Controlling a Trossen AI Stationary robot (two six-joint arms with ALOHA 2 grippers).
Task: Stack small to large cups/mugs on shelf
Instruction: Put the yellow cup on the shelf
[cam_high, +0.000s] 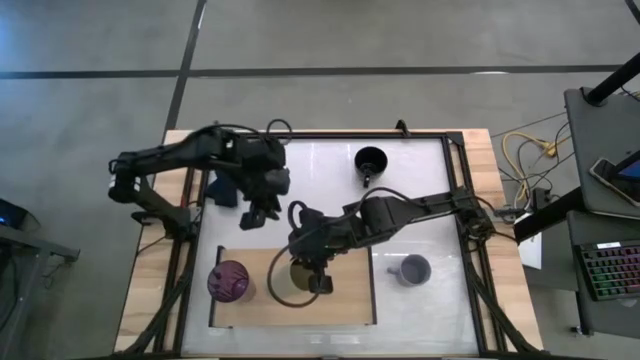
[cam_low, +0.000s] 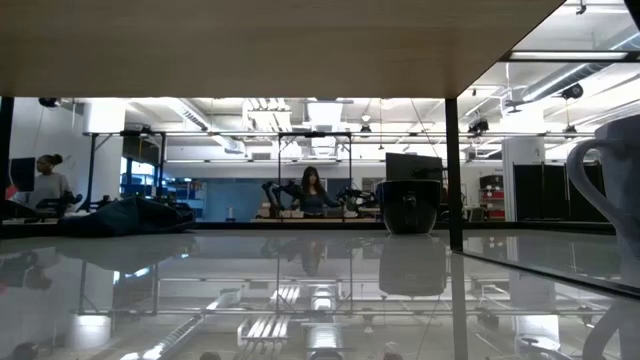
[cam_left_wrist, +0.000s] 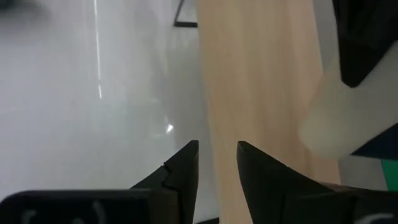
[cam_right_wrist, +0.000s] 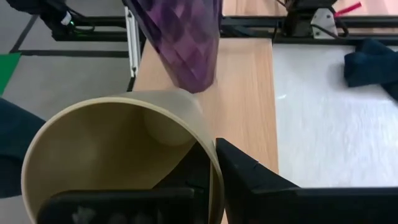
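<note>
From above, the right gripper (cam_high: 312, 272) reaches from the right side over the light-wood shelf (cam_high: 350, 300) and holds the beige cup (cam_high: 296, 279) there, just right of the purple tumbler (cam_high: 229, 281) that stands on the left part of the shelf. The right arm is stretched high over the table, with its wrist bent down to the cup.

The right wrist view adds what the high view hides: one dark finger is inside the beige cup (cam_right_wrist: 118, 155) and the other finger (cam_right_wrist: 249, 177) is outside, so the claw pinches the cup wall. The purple tumbler (cam_right_wrist: 183, 37) is close beyond the cup, standing on the shelf (cam_right_wrist: 245, 93), and a dark blue cloth (cam_right_wrist: 373, 65) lies on the white tabletop (cam_right_wrist: 329, 137).

The left gripper (cam_high: 258, 214) hangs above the table behind the shelf, near the cloth (cam_high: 222, 190). In its own view the fingers (cam_left_wrist: 180, 177) are a little spread and hold nothing.

The black mug (cam_high: 371, 160) stands far on the table, and the lavender-grey mug (cam_high: 412, 270) stands right of the shelf. The low view shows both mugs, the cloth and two people (cam_low: 312, 192) in the room behind.
</note>
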